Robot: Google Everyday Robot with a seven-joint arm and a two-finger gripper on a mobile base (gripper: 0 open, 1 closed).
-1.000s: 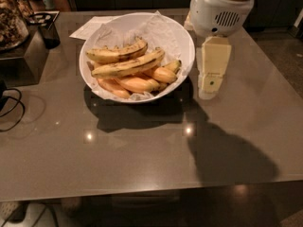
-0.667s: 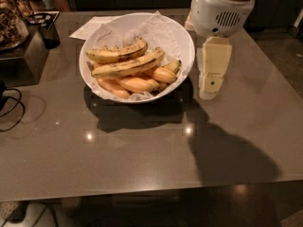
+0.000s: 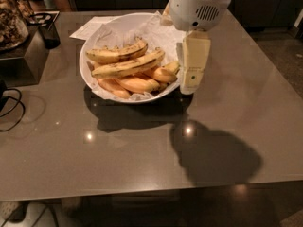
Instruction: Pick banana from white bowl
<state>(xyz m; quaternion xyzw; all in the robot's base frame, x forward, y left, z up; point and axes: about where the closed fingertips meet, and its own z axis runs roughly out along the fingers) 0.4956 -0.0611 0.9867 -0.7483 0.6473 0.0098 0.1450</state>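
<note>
Far left: black cable (image 3: 10,109) on the grey table (image 3: 142,169), with a dark box (image 3: 28,56) behind, both well apart from the work

Left of centre: white bowl (image 3: 88,74), lined with crumpled white paper. Toward its rear: shorter, curved speckled banana (image 3: 116,55). Directly in front and touching it: the banana (image 3: 128,66), longest and fairly straight, dull yellow-green with dark speckles, lying across the bowl on top of the smooth orange-yellow bananas (image 3: 137,84)

Right: gripper (image 3: 190,82), hanging tip-down at the bowl's right rim, near the banana's right end, with nothing visibly held; released or clenched, cannot tell. Over the rim or just outside it, also cannot tell. Above: white arm housing (image 3: 199,6), hiding the bowl's rear right edge

Hazards, as a judgement from this layout:
- Contact with the rim on the way in, enough to slide or tip the bowl.
- Closure on the curved neighbour as well, given the two speckled skins touching.
- A grasp too near the tapered right end, leaving a long fruit free to swing or slip.
- Paper lining caught and dragged up.
- Smooth bananas underneath rolling under pressure and shifting the target
</note>
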